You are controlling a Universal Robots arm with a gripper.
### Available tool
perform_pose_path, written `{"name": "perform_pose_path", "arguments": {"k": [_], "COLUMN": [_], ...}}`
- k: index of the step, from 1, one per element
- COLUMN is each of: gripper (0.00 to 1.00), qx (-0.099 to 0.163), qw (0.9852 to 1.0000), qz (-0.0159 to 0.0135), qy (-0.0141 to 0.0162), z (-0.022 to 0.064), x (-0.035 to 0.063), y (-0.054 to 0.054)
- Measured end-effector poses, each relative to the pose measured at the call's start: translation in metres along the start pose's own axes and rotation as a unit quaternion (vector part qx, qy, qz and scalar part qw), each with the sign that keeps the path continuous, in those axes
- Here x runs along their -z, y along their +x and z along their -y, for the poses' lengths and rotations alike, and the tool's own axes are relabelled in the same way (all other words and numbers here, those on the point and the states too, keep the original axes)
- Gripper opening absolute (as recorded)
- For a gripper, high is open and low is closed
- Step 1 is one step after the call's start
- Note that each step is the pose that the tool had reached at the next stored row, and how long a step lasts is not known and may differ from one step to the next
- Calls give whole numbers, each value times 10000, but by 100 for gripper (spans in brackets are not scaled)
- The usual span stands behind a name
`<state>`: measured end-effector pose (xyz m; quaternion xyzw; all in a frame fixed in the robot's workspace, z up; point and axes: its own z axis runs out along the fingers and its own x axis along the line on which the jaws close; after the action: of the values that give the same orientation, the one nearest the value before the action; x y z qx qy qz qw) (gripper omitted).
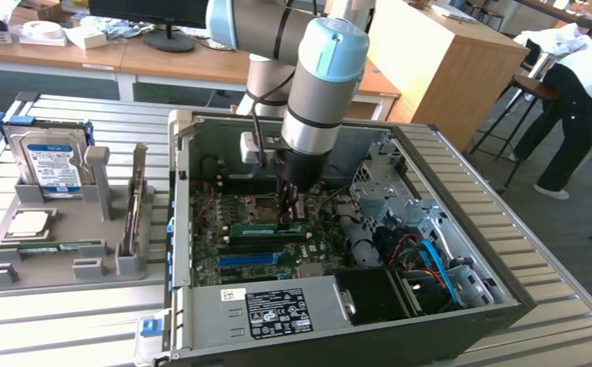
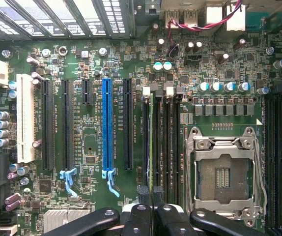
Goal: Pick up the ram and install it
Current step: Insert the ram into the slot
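Observation:
The ram [image 1: 268,227] is a long green stick standing on edge on the motherboard [image 1: 237,218] inside the open computer case. My gripper [image 1: 289,209] comes straight down onto the stick's right part in the exterior view. In the wrist view the ram [image 2: 152,142] shows edge-on as a thin strip in line with the black memory slots [image 2: 164,142], beside the CPU socket [image 2: 224,172]. My gripper [image 2: 152,192] is shut on the stick's top edge, the two black fingertips [image 2: 143,191] pressed against either side. How deep the stick sits in its slot I cannot make out.
A bright blue slot strip [image 1: 247,258] lies just in front of the ram. Case walls [image 1: 182,199] and the drive cage [image 1: 388,191] surround the board. On the exterior view's left a grey holder [image 1: 61,260] carries a hard drive [image 1: 51,164] and a CPU chip [image 1: 29,223]. A person [image 1: 582,99] stands at the far right.

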<state>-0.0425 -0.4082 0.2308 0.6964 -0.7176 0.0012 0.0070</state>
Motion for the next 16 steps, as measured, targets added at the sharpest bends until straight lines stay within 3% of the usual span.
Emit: {"name": "perform_pose_path", "arguments": {"k": [16], "gripper": [11], "qx": [0], "qw": [10000], "qz": [1], "qy": [0], "z": [12], "x": [-24], "y": [-1]}}
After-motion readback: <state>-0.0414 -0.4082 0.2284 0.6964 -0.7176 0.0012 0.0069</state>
